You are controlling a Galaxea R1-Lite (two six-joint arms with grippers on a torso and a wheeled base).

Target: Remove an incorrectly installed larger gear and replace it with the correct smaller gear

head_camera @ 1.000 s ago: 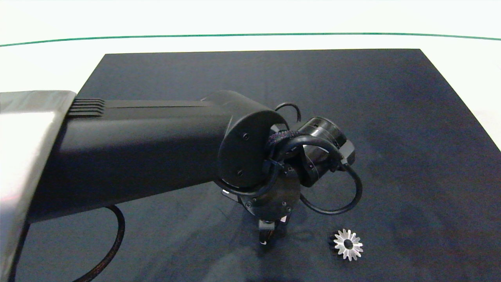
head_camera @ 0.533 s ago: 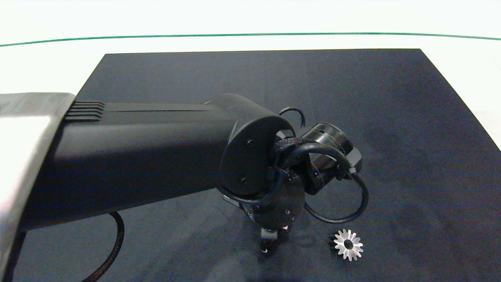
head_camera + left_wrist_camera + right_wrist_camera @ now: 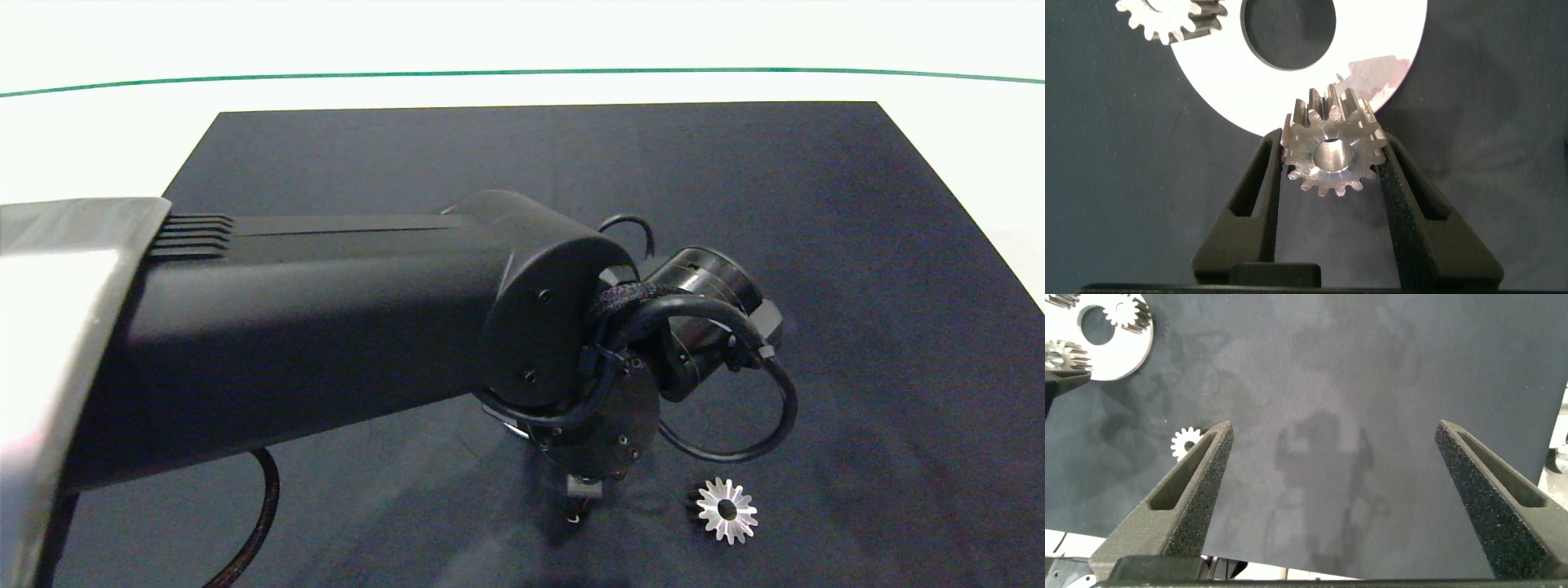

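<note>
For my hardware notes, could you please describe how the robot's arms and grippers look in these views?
The left arm is a thick matte-black casing with ribbed vents, a silver section near its base and a rounded black joint cap with screws. Black cables, one braided, loop around its wrist. The left gripper and right gripper each have two dark grey, tapered fingers with rough, grainy pads and slotted sides.

Dark mat (image 3: 735, 204) covers most of the white surface (image 3: 122, 122); a thin green line (image 3: 522, 73) curves across the surface at 12 o'clock beyond the mat. White ring-shaped disc (image 3: 1388, 49) with a round central hole lies flat on the mat; in the right wrist view another small gear (image 3: 1125, 310) sits on it.
</note>
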